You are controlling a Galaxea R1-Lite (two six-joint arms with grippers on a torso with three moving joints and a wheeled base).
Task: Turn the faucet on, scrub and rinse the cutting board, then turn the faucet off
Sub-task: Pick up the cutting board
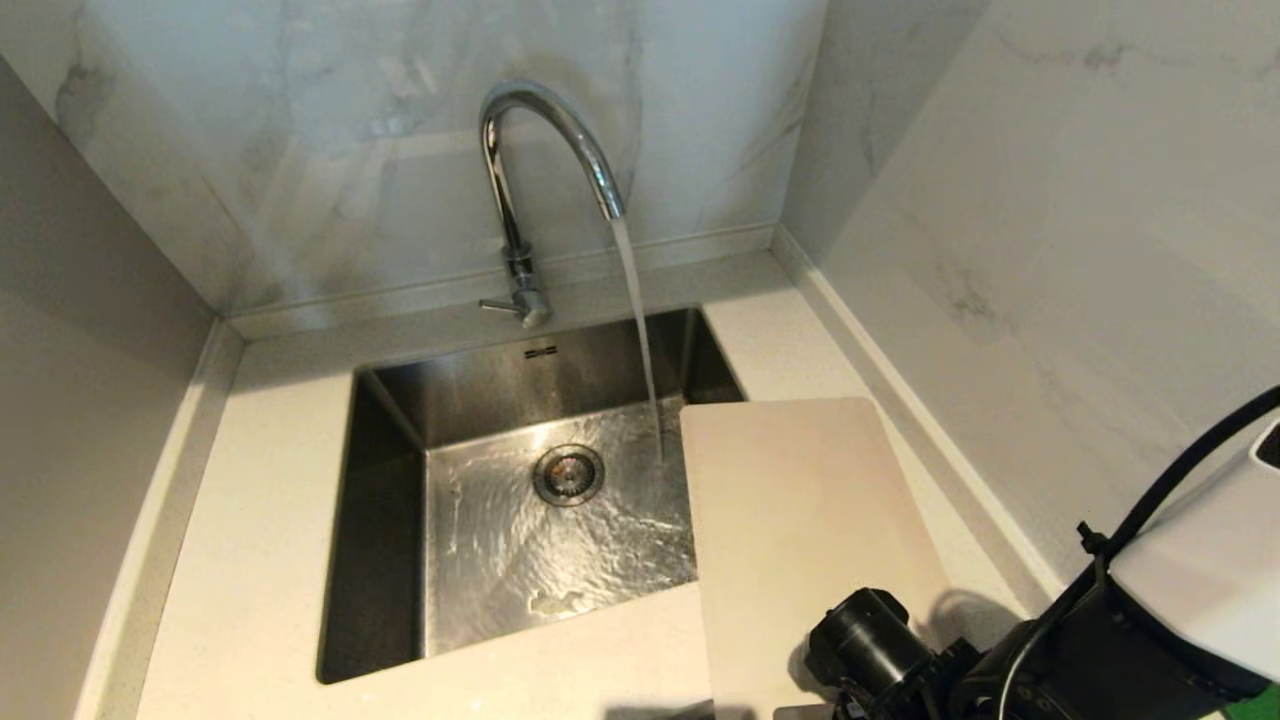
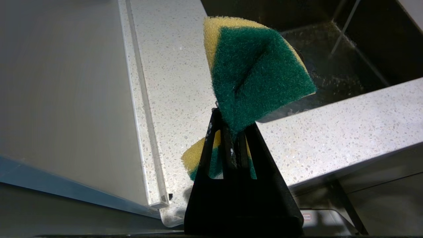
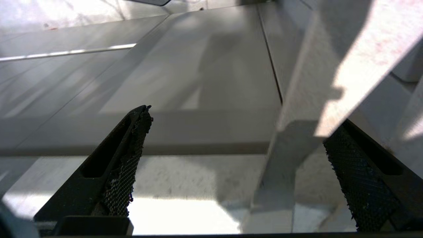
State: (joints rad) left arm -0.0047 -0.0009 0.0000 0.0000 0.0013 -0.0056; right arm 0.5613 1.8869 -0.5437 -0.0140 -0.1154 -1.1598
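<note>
The chrome faucet (image 1: 545,130) stands behind the sink with its lever (image 1: 497,306) out to the side, and a stream of water (image 1: 640,330) runs from the spout into the basin. The cream cutting board (image 1: 800,520) lies flat on the counter right of the sink, its left edge over the basin rim. My right arm (image 1: 1050,650) hangs over the board's near end. The right gripper (image 3: 236,129) is open with nothing between its fingers. My left gripper (image 2: 233,124) is shut on a green-and-yellow sponge (image 2: 257,69) above the counter's near left corner.
The steel sink (image 1: 520,380) has a wet floor and a round drain (image 1: 568,474). Marble walls close in behind and to the right, and a grey panel stands to the left. The speckled counter (image 1: 260,520) surrounds the sink. A bright green patch (image 1: 1255,705) shows at the lower right corner.
</note>
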